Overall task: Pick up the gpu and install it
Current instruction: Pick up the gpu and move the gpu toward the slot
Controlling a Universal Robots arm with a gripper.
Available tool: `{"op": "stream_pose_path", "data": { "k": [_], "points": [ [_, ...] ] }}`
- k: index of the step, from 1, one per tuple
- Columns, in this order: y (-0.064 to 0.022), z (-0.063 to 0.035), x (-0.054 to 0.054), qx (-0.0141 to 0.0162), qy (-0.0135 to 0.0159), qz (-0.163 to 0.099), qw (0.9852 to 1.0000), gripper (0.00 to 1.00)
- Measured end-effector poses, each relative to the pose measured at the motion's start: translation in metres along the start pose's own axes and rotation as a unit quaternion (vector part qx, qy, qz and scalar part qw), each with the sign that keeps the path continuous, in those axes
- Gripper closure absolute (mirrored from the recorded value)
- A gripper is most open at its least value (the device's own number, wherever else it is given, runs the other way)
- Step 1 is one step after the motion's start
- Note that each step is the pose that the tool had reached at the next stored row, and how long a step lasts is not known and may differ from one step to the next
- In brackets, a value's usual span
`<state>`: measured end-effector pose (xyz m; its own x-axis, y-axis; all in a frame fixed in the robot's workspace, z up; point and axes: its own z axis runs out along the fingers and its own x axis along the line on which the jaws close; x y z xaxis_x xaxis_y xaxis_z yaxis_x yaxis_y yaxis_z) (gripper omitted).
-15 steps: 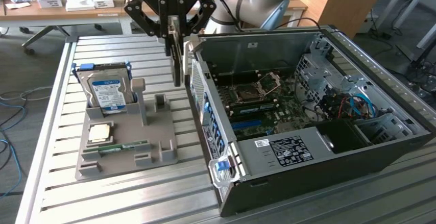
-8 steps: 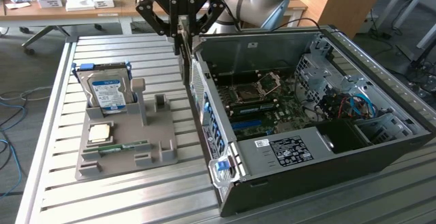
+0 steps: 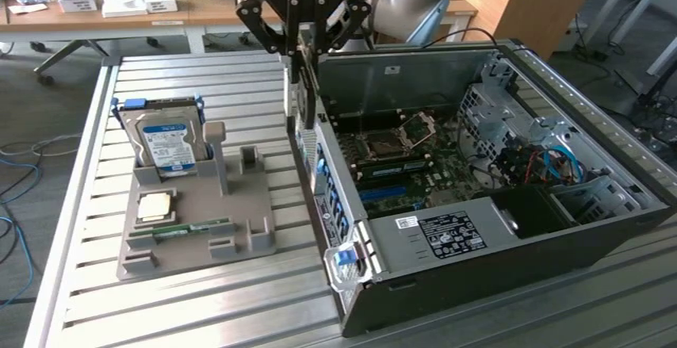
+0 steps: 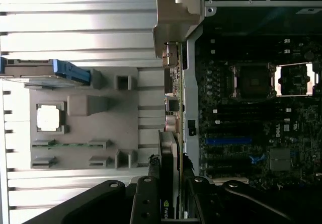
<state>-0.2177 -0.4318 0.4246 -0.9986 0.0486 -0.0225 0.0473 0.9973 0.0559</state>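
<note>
In the exterior view, my pincer (image 3: 304, 45) hangs above the rear edge of the open computer case (image 3: 592, 229), pressed onto the gpu (image 3: 300, 94). The card hangs straight down from my fingers (image 3: 277, 40), standing on end and thin-side-on to the camera. It is just beside the case's rear wall, on the outer side; I cannot tell whether it touches the wall. Below my pincer and toward the exterior view's right, the motherboard (image 3: 423, 174) lies exposed inside the case. Below and toward the exterior view's left, well apart from my pincer, a grey holder tray (image 3: 249, 205) sits on the slatted metal table (image 3: 212, 308). It carries an upright hard drive (image 3: 170, 142), a processor chip (image 3: 155, 205) and a memory stick (image 3: 190, 227) standing on its long edge.

In the wrist view, my pincer (image 4: 170, 196) grips the gpu (image 4: 168, 153) between two black fingers (image 4: 146, 204), with the card's edge running straight out ahead of me. The case wall (image 4: 190, 108) is close along one side of the card, and the motherboard (image 4: 251, 133) is past that wall. On the card's other side the grey tray (image 4: 131, 113) rests on the table (image 4: 75, 22), holding the hard drive (image 4: 45, 68), the processor chip (image 4: 49, 118) and the memory stick (image 4: 70, 144).
</note>
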Motion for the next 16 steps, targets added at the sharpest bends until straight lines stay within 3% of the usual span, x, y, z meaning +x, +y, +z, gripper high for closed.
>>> {"op": "stream_pose_path", "data": {
  "k": [16],
  "points": [
    [0.005,0.0019,-0.065,-0.0016,0.0001,0.0,1.0,0.73]
  ]
}}
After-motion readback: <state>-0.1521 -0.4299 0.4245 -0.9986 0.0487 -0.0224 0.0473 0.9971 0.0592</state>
